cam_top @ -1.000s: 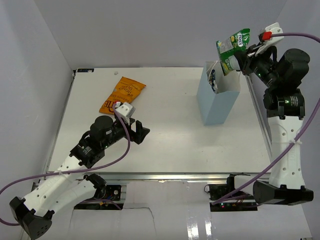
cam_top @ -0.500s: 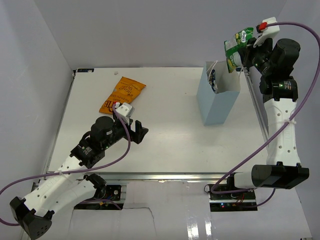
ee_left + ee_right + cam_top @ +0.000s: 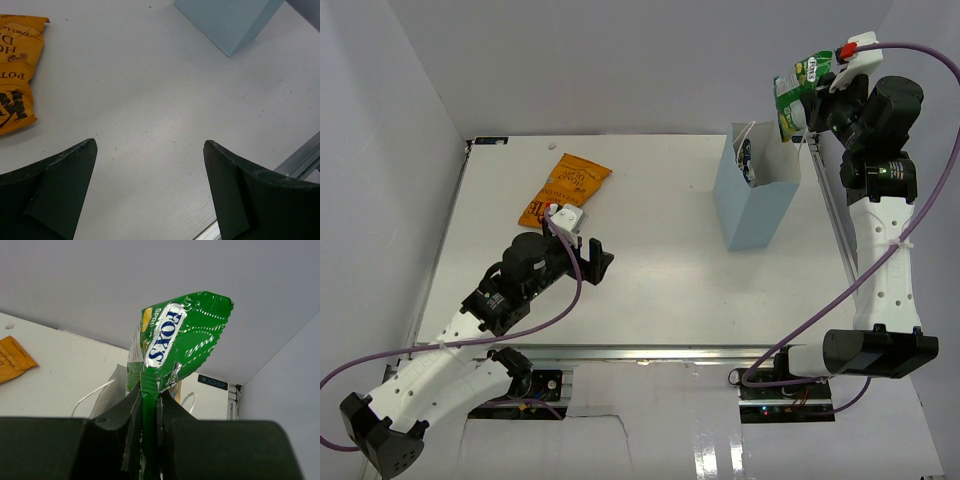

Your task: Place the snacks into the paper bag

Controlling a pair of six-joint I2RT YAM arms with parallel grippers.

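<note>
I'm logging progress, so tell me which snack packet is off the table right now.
The green packet, pinched aloft by the fingers of the right gripper near the paper bag; the orange chip bag lies flat on the table.

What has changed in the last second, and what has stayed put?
The right arm straightened upward, carrying the green packet, still pinched in the right tool, slightly up and right, high by the paper bag. Nothing was let go. The left tool stayed open, barely shifting; the orange chip bag and paper bag stayed put.
</note>
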